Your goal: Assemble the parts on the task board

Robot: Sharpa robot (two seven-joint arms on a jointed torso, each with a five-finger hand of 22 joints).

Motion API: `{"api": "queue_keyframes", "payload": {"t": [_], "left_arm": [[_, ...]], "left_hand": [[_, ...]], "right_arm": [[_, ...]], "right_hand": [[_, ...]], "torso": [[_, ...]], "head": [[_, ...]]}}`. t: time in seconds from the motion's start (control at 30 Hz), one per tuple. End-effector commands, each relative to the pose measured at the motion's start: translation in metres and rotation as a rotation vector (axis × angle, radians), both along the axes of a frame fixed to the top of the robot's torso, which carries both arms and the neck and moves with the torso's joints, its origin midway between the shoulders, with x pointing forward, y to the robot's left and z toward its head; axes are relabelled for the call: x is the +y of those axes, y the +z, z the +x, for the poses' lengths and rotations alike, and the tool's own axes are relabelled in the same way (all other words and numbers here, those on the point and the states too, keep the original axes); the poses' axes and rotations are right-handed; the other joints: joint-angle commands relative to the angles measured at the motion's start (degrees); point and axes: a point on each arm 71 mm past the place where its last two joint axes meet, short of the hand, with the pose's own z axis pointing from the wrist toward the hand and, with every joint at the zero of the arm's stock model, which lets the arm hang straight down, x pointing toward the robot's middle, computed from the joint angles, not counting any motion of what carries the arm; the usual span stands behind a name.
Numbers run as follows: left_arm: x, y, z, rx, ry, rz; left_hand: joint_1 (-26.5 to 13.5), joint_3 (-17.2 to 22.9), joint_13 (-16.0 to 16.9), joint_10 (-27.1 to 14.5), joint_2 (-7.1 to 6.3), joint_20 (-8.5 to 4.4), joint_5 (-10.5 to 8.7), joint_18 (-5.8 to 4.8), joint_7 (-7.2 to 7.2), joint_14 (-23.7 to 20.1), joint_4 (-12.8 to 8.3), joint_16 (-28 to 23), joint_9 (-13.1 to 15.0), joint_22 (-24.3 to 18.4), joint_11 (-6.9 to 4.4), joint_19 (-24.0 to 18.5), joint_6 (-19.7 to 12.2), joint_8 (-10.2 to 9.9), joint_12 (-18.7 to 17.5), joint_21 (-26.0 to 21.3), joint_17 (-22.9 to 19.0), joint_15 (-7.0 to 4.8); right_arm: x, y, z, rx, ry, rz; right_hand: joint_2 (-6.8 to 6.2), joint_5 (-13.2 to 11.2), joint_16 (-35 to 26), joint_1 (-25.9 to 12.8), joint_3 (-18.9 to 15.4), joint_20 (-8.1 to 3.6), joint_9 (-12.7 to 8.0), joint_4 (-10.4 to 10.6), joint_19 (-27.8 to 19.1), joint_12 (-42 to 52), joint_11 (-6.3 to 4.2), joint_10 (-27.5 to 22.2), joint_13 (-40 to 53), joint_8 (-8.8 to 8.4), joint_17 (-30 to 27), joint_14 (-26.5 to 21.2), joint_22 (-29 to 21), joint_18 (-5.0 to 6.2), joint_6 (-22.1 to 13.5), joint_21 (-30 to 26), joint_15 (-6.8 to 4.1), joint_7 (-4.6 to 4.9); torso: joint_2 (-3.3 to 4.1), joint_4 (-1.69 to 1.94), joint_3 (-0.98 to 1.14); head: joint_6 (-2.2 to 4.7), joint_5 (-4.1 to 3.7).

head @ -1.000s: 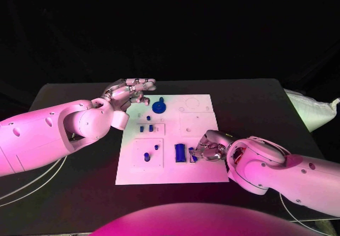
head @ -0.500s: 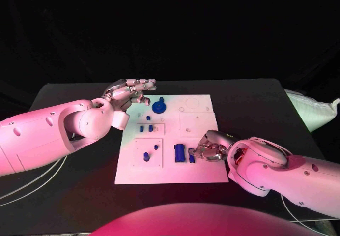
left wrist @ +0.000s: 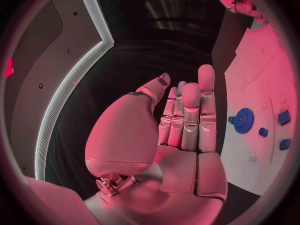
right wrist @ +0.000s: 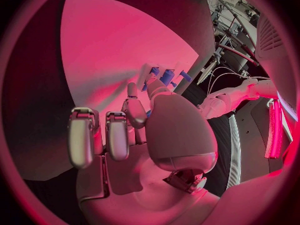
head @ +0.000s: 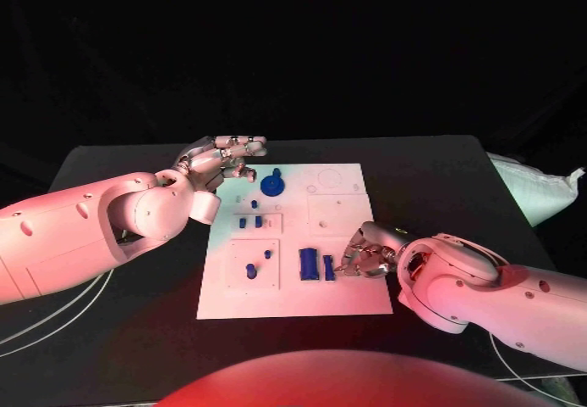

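The white task board (head: 349, 297) lies in the middle of the black table. A blue gear (head: 271, 182) sits near its far edge, and several small blue pegs (head: 251, 271) stand on its left half. A wide blue block (head: 310, 264) and a narrow blue part (head: 329, 268) lie side by side near the middle. My right hand (head: 365, 254) reaches in from the right and has let go of the narrow blue part (right wrist: 166, 76), its fingertips just right of it, other fingers curled. My left hand (head: 221, 160) hovers over the board's far left corner, fingers straight (left wrist: 184, 130), holding nothing, with the gear (left wrist: 244, 120) beside it.
A white bag (head: 539, 191) lies at the table's right edge. White cables (head: 49, 318) hang by the left arm. Bare board surface (head: 337, 212) stretches between the gear and my right hand.
My right hand has edged slightly right, off the narrow blue part. The left hand has stayed in place.
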Motion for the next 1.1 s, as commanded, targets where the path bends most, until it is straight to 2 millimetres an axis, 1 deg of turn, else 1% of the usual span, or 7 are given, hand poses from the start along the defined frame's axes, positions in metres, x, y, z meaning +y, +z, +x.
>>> {"api": "queue_keyframes", "payload": {"t": [0.03, 0.13, 0.27, 0.4, 0.8, 0.93, 1.1], "left_arm": [[-0.003, 0.001, 0.000, -0.008, -0.021, -0.010], [-0.003, 0.001, 0.000, -0.008, -0.021, -0.010], [-0.003, 0.001, 0.000, -0.008, -0.020, -0.009], [-0.003, 0.001, 0.000, -0.008, -0.020, -0.009], [-0.002, 0.001, 0.000, -0.008, -0.017, -0.008], [-0.001, 0.000, 0.001, -0.009, -0.012, -0.007], [0.003, -0.001, 0.004, -0.014, 0.020, 0.000]], "left_hand": [[0.23, -0.31, -0.06, -0.46, 0.30, -0.05, 0.02, 0.54, -0.01, -0.48, 0.12, -0.19, -0.08, -0.08, -0.11, -0.46, -0.26, -0.11, 0.22, -0.22, -0.05, -0.06], [0.23, -0.31, -0.06, -0.46, 0.30, -0.05, 0.02, 0.54, -0.01, -0.48, 0.12, -0.19, -0.08, -0.08, -0.11, -0.46, -0.26, -0.11, 0.22, -0.22, -0.05, -0.06], [0.23, -0.31, -0.06, -0.46, 0.30, -0.05, 0.02, 0.54, -0.01, -0.48, 0.12, -0.19, -0.08, -0.08, -0.11, -0.46, -0.26, -0.11, 0.22, -0.22, -0.05, -0.06], [0.23, -0.31, -0.06, -0.46, 0.30, -0.05, 0.02, 0.54, -0.01, -0.48, 0.12, -0.19, -0.08, -0.08, -0.11, -0.46, -0.26, -0.11, 0.22, -0.22, -0.05, -0.06], [0.26, -0.39, -0.07, -0.53, 0.34, -0.03, 0.03, 0.54, 0.00, -0.59, 0.11, -0.23, -0.08, -0.10, -0.09, -0.52, -0.30, -0.10, 0.25, -0.27, -0.18, -0.04], [0.26, -0.39, -0.07, -0.53, 0.34, -0.03, 0.03, 0.54, 0.00, -0.59, 0.11, -0.23, -0.08, -0.10, -0.09, -0.52, -0.30, -0.10, 0.25, -0.27, -0.18, -0.04], [0.20, -0.71, -0.08, -0.67, 0.38, 0.06, 0.03, 0.51, 0.04, -1.87, 0.15, -1.39, -0.07, -0.26, -0.02, -1.02, -0.35, -0.06, 0.38, -0.60, -2.24, 0.07]], "right_arm": [[0.004, -0.001, 0.002, -0.025, 0.020, -0.008], [0.007, -0.004, 0.004, -0.022, 0.024, -0.010], [0.010, -0.006, 0.004, -0.016, 0.029, -0.012], [0.012, -0.006, 0.003, -0.015, 0.030, -0.012], [0.003, 0.002, -0.001, -0.057, 0.006, 0.020], [-0.001, 0.011, 0.002, -0.076, -0.015, 0.117], [-0.010, 0.024, 0.020, -0.051, -0.046, 0.318]], "right_hand": [[0.50, -0.48, -0.24, 0.69, -0.02, 0.04, 0.07, -0.28, 0.79, 0.09, 0.07, -0.14, 0.13, -0.03, 7.59, 4.63, 2.09, -0.29, -0.24, 0.29, 0.01, 0.06], [0.85, -0.66, -0.21, 0.35, -0.30, 0.05, 0.12, -0.04, 0.84, 0.34, 0.07, 0.03, 0.32, 0.06, 7.63, 4.64, 2.20, -0.31, -0.11, 0.36, 0.01, 0.05], [1.36, -0.34, -0.18, -0.67, -1.05, 0.06, 0.17, 0.68, 0.91, 0.79, 0.04, 0.31, 0.67, 0.16, 7.70, 4.67, 2.38, -0.34, 0.04, 0.45, 0.01, 0.00], [2.01, 1.66, -0.13, -2.27, -2.21, 0.05, 0.22, 2.03, 0.99, 1.05, -0.01, 0.55, 0.94, 0.24, 7.80, 4.70, 2.55, -0.37, 0.11, 0.55, -0.03, -0.08], [2.31, 3.69, -0.27, -2.61, -3.28, 0.00, 0.22, 2.76, 0.90, 0.19, -0.01, 0.30, 0.58, 0.17, 7.60, 4.65, 2.37, -0.33, -0.15, 0.43, -0.05, -0.05], [1.98, 4.94, -0.89, -2.47, -4.10, 0.18, -0.30, 3.12, 0.58, -3.37, 0.60, -1.15, -1.46, -1.13, 6.61, 4.43, 1.76, -0.21, -2.39, 0.05, 0.33, 0.78], [2.17, 5.31, -3.17, -0.36, -4.43, 0.86, -1.00, 2.53, -0.88, -10.81, 1.76, -4.58, -5.90, -2.89, 3.20, 3.59, -1.20, 0.40, -5.39, -1.81, 1.29, 2.11]], "torso": [[-0.02, 0.07, 0.05], [-0.02, 0.14, 0.07], [0.05, 0.04, -0.01], [0.05, -0.01, -0.06], [-0.04, 0.01, 0.04], [-0.17, -0.04, 0.00], [-0.54, -0.14, -0.22]], "head": [[0.00, -0.01], [0.00, -0.05], [0.00, 0.01], [0.00, 0.13], [0.00, 0.15], [0.00, 0.02], [0.00, -0.29]]}}
